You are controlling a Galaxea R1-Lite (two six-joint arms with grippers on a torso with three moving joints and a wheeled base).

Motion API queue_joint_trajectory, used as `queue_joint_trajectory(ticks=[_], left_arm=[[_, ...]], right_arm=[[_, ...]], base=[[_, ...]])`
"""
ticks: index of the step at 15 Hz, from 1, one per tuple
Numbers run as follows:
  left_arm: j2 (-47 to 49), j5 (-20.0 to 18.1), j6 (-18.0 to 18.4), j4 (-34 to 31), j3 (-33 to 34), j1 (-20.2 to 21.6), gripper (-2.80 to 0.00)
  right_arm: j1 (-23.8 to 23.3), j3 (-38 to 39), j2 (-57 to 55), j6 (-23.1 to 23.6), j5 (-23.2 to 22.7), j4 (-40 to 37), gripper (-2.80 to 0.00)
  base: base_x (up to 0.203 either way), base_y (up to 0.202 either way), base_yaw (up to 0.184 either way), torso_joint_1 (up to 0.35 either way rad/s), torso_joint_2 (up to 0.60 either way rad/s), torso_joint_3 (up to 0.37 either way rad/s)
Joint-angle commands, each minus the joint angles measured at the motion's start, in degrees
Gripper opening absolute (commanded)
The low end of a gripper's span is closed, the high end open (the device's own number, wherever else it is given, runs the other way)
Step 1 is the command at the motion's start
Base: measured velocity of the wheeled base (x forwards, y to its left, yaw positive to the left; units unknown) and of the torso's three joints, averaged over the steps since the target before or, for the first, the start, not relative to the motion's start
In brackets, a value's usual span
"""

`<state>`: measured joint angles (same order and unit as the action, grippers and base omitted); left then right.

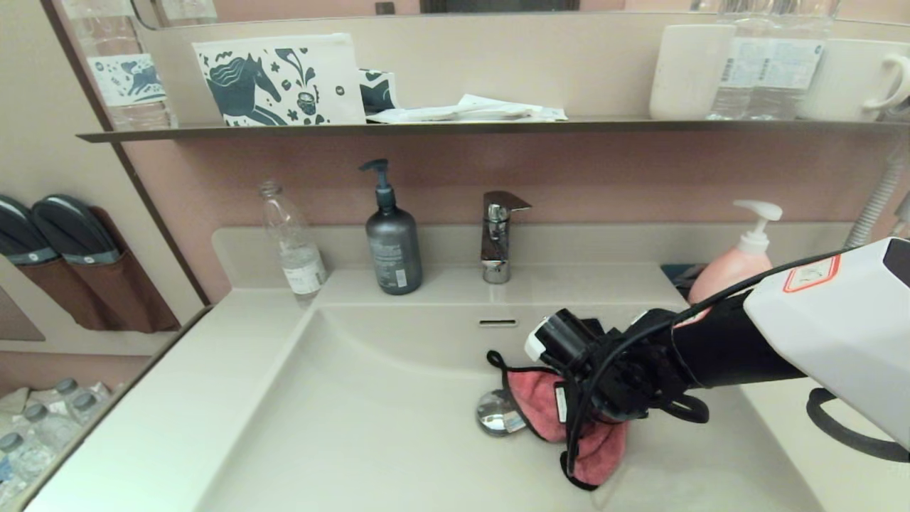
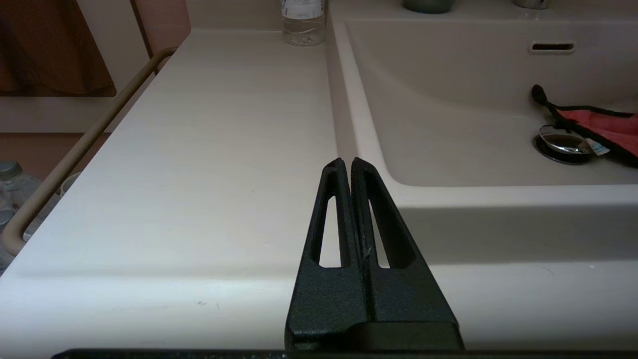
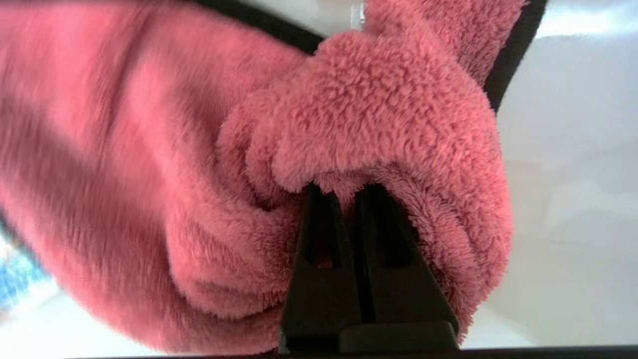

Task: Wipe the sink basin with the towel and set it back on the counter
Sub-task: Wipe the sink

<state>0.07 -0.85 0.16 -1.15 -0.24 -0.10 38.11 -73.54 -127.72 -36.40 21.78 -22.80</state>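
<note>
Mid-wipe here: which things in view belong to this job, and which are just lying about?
In the job:
- towel, pinched in the right gripper
- sink basin, where the towel lies beside the drain plug
- counter, with the left gripper shut above it

Lying about:
- clear bottle
- grey pump bottle
- pink soap bottle
- faucet
- shelf

right gripper (image 3: 349,192) | jaws pinched on towel (image 3: 379,119) | sink basin (image 3: 568,149) behind
</note>
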Motion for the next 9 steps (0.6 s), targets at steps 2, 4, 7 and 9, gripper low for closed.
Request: queue_joint_trajectory(ticks=[2, 4, 7, 9], left_arm=[[0.01, -0.03, 0.02, 0.00, -0.02, 0.01, -2.80], [0.01, -0.03, 0.02, 0.00, -0.02, 0.01, -2.80], [0.01, -0.03, 0.02, 0.00, -0.02, 0.01, -2.80], [0.01, -0.03, 0.02, 0.00, -0.02, 0.01, -2.80]], right_arm=[[4.66, 1.63, -1.29, -1.87, -4.09, -0.40, -2.80], [6.86, -0.10, -1.61, -3.11, -5.61, -0.37, -2.80], [9.13, -3.53, -1.74, -4.91, -7.04, -0.59, -2.80], [10.38, -6.06, -2.52, -5.84, -7.70, -0.59, -2.80]], base=[[0.000, 0.000, 0.000, 0.000, 0.00, 0.000], [0.000, 0.000, 0.000, 0.000, 0.00, 0.000], [0.000, 0.000, 0.000, 0.000, 0.00, 0.000], [0.000, 0.000, 0.000, 0.000, 0.00, 0.000]])
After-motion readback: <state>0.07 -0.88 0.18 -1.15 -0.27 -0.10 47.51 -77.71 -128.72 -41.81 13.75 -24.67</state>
